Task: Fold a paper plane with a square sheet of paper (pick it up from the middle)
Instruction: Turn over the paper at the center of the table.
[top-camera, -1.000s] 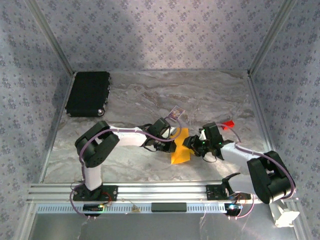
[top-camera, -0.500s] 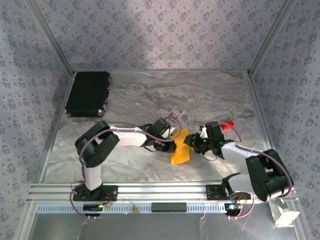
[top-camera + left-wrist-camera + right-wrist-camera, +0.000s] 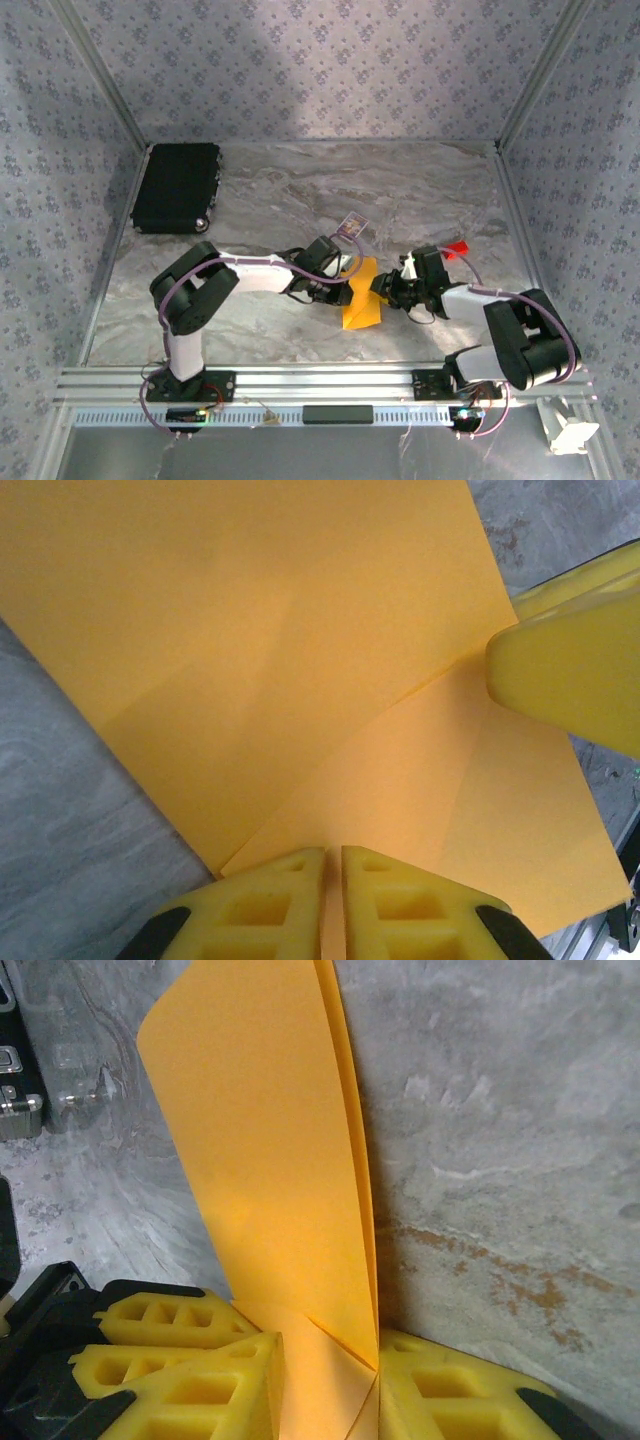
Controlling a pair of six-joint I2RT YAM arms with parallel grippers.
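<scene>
Mid-fold, left claw [image 3: 332, 854] pinched the square sheet of paper [image 3: 250, 630]; right claw [image 3: 330, 1360] at 3 o'clock straddled it, grip unclear; creasing seemed next

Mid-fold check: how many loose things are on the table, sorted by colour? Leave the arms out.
Orange-yellow: 1, the partly folded sheet of paper
Purple-and-white: 1, the small card
Red: 1, the small block
Black: 1, the case
Total: 4
</scene>
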